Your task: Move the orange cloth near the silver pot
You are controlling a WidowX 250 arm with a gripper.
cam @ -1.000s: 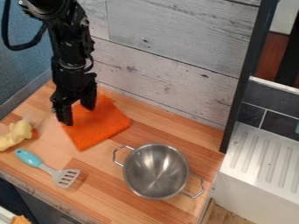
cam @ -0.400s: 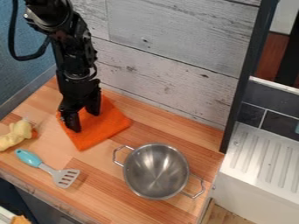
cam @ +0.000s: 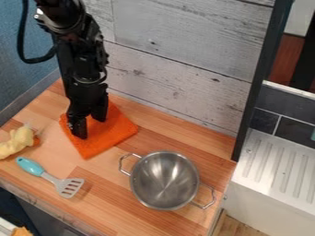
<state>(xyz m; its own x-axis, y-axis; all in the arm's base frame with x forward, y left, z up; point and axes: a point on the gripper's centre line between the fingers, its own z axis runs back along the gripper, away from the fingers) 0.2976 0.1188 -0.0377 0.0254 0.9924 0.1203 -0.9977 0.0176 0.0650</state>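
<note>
At the far left stands a blue wall [cam: 31, 80], with a black cable [cam: 31, 60] looped in front of it; on the left part of the wooden counter [cam: 117, 203] lies a pale yellow toy [cam: 17, 143], a bit of orange-red showing at its right side; just nearer and to the right is a spatula [cam: 69, 186], its turquoise handle pointing far-left and its slotted grey head near-right.

Farther back, the black arm [cam: 80, 50] comes down from the upper left; its gripper [cam: 89, 126] is over the far-left part of the orange cloth [cam: 107, 139], its two fingers apart with cloth visible between them; whether the fingertips touch the cloth, I cannot tell. The cloth lies spread on the far-left part of the counter, right of the toy, beyond the spatula and far-left of the silver pot [cam: 164, 179], apart from it.

The pot sits upright at the near right of the counter, open at the top, one handle toward the far left and one toward the near right; pale wooden planks [cam: 178, 55] stand behind; farther right come a dark post [cam: 259, 83] and a white ridged surface [cam: 277, 170], with dark tiles [cam: 286, 110] beyond it.
</note>
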